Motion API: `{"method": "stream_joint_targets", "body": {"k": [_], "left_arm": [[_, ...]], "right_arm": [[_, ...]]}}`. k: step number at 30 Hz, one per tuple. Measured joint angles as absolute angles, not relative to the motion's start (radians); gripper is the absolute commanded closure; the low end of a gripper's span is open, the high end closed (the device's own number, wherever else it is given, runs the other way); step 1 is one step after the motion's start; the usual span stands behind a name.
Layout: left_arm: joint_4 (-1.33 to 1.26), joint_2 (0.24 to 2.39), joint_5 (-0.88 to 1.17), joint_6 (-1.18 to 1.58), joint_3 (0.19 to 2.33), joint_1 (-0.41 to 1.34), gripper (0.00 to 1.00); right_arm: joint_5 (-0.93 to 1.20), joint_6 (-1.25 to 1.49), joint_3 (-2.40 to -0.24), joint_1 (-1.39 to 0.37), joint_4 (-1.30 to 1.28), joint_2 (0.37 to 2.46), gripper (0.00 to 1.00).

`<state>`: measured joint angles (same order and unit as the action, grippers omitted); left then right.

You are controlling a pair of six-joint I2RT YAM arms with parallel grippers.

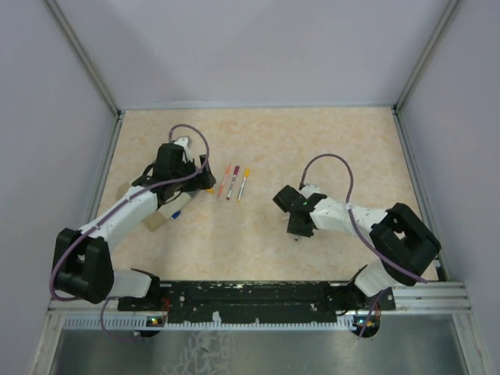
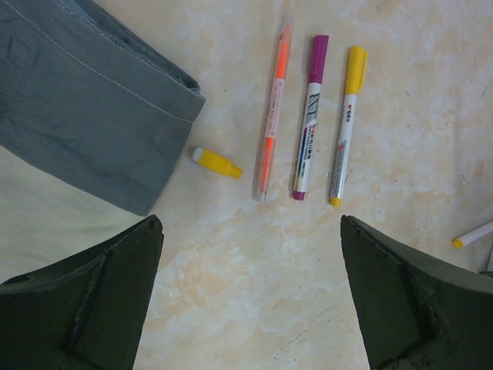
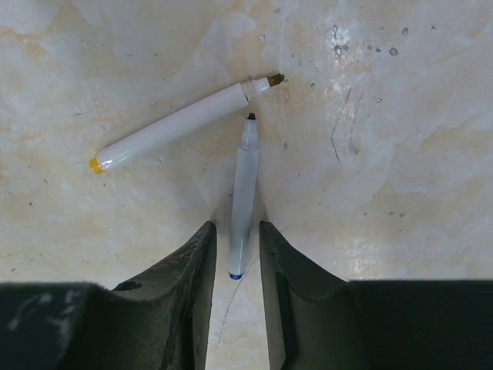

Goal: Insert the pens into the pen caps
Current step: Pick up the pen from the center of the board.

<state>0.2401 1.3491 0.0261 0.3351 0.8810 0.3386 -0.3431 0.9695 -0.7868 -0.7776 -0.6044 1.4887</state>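
1. Straddling the slim white plastic pen with a blue tip point(image 3: 243, 185), the right end effector point(image 3: 236, 229) is sitting low over the pale marbled bench point(image 3: 400, 154). Its two dark fingers are narrowed to either side of the barrel's tail. Thin gaps are showing on both sides, so I cannot tell whether it is actually pinching the pen.
2. That pen is lying straight along the gap, with its nib pointing away from the end effector. This is probably so the barrel is lining up with the fingers for a clean lift.
3. Just beyond that nib and off to the left, an uncapped white plastic pen with a yellow tail point(image 3: 173, 127) is lying at a slant. Its dark-gold nib is bare and close to the blue one.
4. The left end effector point(image 2: 250, 225) is hanging wide open and gripping nothing.
5. Ahead of it and slightly left, a short yellow plastic cap point(image 2: 217, 163) is lying loose beside a grey fabric pouch point(image 2: 92, 100). The left end effector is likely waiting to take the blue-tipped pen from the right one.
6. Farther ahead, an orange plastic pen point(image 2: 272, 116), a magenta-capped pen point(image 2: 308, 123) and a yellow-capped pen point(image 2: 347, 127) are lying side by side. All three are looking finished.
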Motion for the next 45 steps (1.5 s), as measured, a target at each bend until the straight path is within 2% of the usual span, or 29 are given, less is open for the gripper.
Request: {"method": "stream_joint_targets", "body": {"k": [4, 8, 13, 18, 24, 33, 36, 41, 45], "left_arm": [[0.241, 1.349, 0.027, 0.335, 0.884, 0.337, 0.01], [0.239, 1.349, 0.042, 0.335, 0.884, 0.337, 0.02], [0.224, 1.34, 0.108, 0.337, 0.884, 0.337, 0.01], [0.147, 1.287, 0.208, 0.39, 0.865, 0.341, 0.01], [-0.023, 1.192, 0.305, 0.507, 0.816, 0.396, 0.01], [-0.218, 1.171, 0.34, 0.628, 0.754, 0.491, 0.01], [-0.241, 1.18, 0.339, 0.652, 0.753, 0.503, 0.05], [-0.271, 1.193, 0.334, 0.678, 0.753, 0.507, 0.17], [-0.286, 1.196, 0.329, 0.687, 0.753, 0.509, 0.35]], "right_arm": [[-0.357, 0.971, -0.794, -0.785, -0.614, 1.497, 0.88], [-0.368, 0.972, -0.795, -0.789, -0.618, 1.497, 0.95], [-0.372, 0.968, -0.789, -0.79, -0.633, 1.461, 0.97], [-0.354, 0.892, -0.777, -0.79, -0.562, 1.303, 0.99], [-0.242, 0.791, -0.777, -0.789, -0.303, 1.166, 0.99], [-0.014, 0.77, -0.811, -0.78, 0.091, 1.231, 0.99], [0.063, 0.772, -0.839, -0.78, 0.183, 1.284, 0.99], [0.147, 0.78, -0.865, -0.78, 0.261, 1.334, 0.99], [0.181, 0.781, -0.866, -0.78, 0.287, 1.34, 0.99]]}}
